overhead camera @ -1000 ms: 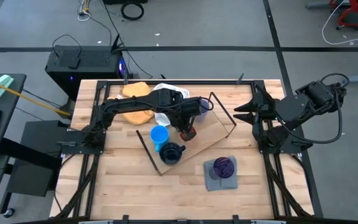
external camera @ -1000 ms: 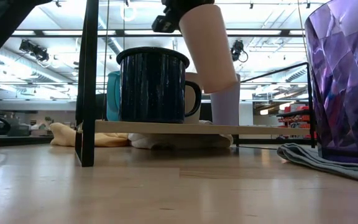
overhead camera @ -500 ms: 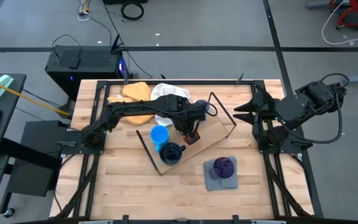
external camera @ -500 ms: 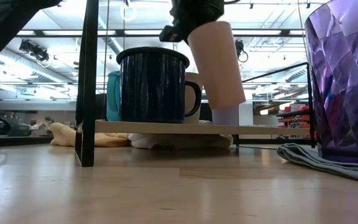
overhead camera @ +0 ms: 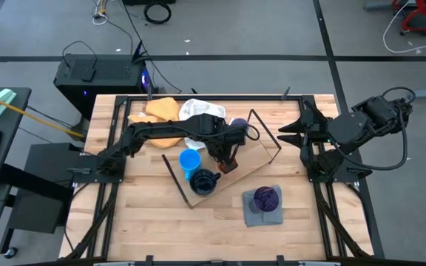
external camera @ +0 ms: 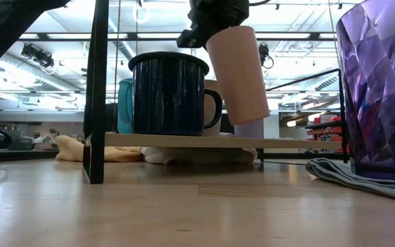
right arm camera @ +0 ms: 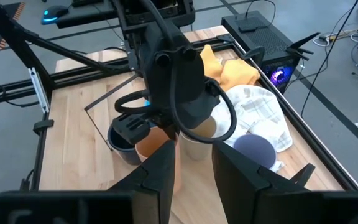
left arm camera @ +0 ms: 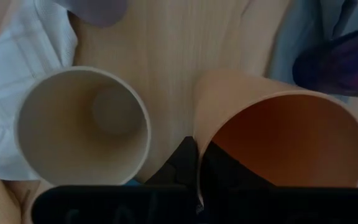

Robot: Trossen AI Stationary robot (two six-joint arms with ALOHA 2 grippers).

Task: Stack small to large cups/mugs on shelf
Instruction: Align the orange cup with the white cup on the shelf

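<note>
My left gripper (overhead camera: pixel 227 150) hangs over the shelf (overhead camera: pixel 261 157), shut on the orange cup (external camera: pixel 238 72), which is also plain in the left wrist view (left arm camera: pixel 278 143). The beige cup (left arm camera: pixel 82 124) stands on the shelf right beside it. The lavender cup (overhead camera: pixel 237 123) stands farther back on the shelf. The bright blue mug (overhead camera: pixel 189 160) and the dark navy mug (external camera: pixel 169 92) stand at the shelf's near left end. The purple cup (overhead camera: pixel 265 197) sits on a grey cloth. My right gripper (right arm camera: pixel 194 168) waits open at the table's right edge. My left gripper pinches the orange cup's rim (left arm camera: pixel 199 124), one finger inside the cup and one outside, coming from above and pointing down. The cup hangs below the fingers, lifted clear of the shelf and tilted, its base (external camera: pixel 252 118) leaning toward the right.
A yellow cloth (overhead camera: pixel 161 111) and a white cloth (overhead camera: pixel 198 109) lie at the table's far edge behind the shelf. The shelf's black wire frame (overhead camera: pixel 266 133) rises at its ends. Bare tabletop (overhead camera: pixel 146 222) lies near the front left.
My left gripper has carried the orange cup down closer to the shelf and a little toward the table's right, tipping it slightly less. The other cups have stayed put.
</note>
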